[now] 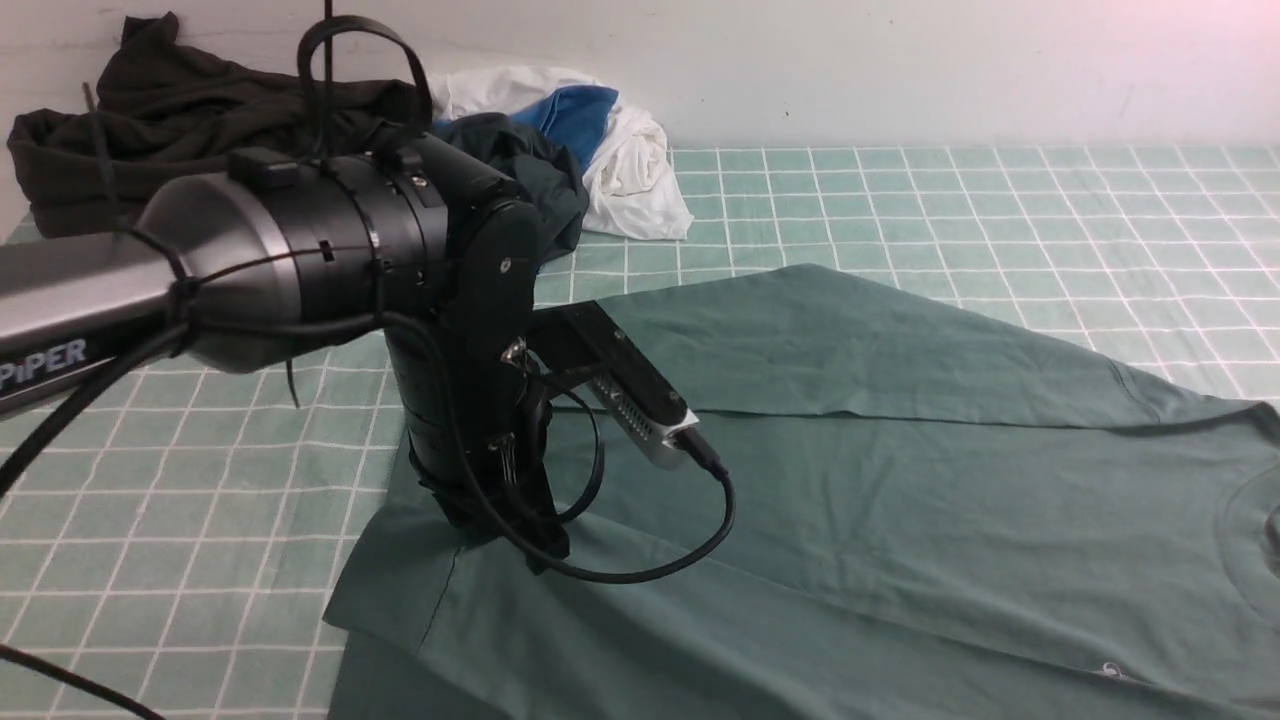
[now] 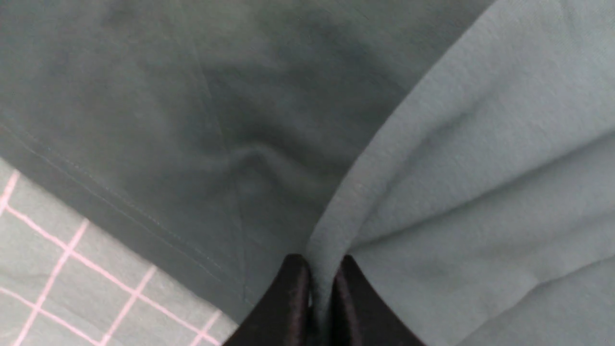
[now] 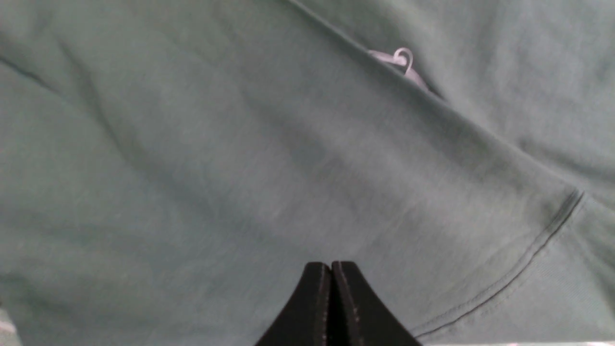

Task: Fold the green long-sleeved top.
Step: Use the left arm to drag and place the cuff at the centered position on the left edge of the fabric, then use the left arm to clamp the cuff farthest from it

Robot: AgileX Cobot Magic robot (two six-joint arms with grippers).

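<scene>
Between the left jaws, a fold of green top (image 2: 331, 230)

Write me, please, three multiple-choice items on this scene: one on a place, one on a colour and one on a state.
1. Where does the pile of clothes lie?
A. At the far left of the table, against the wall
B. On top of the green top
C. At the table's near right corner

2. What colour is the cloth tucked into the white garment?
A. Red
B. Yellow
C. Blue

3. What state is the left hand in?
A. Open, above the green top
B. Shut on a fold of the green top
C. Shut on nothing

Answers:
1. A, as the front view shows the heap by the wall, beyond the left arm.
2. C, as a blue cloth shows among its folds.
3. B, as the left wrist view shows green fabric pinched between the fingertips.
</scene>
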